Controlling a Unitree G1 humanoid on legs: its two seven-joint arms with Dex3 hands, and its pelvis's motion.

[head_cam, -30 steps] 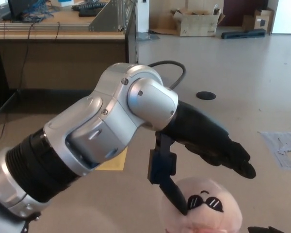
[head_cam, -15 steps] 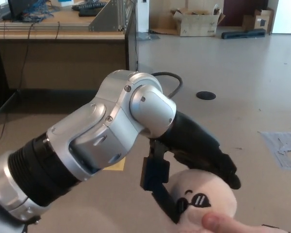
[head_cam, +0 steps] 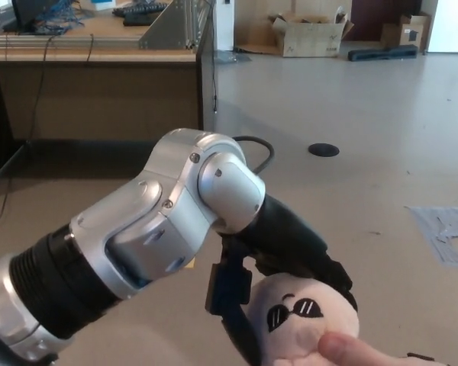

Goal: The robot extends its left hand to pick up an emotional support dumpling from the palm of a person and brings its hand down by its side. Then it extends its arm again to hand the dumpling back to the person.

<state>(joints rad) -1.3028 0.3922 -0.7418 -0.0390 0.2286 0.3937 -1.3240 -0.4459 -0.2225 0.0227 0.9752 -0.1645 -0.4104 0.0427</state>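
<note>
The emotional support dumpling (head_cam: 309, 324) is a round cream plush with a black sunglasses face, low in the head view, right of centre. My left hand (head_cam: 290, 244) reaches in from the left and wraps it: two fingers curl over its top and the thumb presses its left side. A person's thumb (head_cam: 343, 349) rests on the dumpling's lower front, and the person's palm beneath is cut off by the picture's edge. A bit of my right hand shows at the bottom edge, at the right.
A wooden desk (head_cam: 91, 53) stands at the back left. On the floor are a cardboard box (head_cam: 309, 34) at the back, a black floor disc (head_cam: 324, 149) and loose papers (head_cam: 446, 229) at the right.
My left hand has come down and back towards me onto the dumpling, and its fingers have closed around it. The dumpling has stayed at about the same height in the picture, and the person's thumb now shows.
</note>
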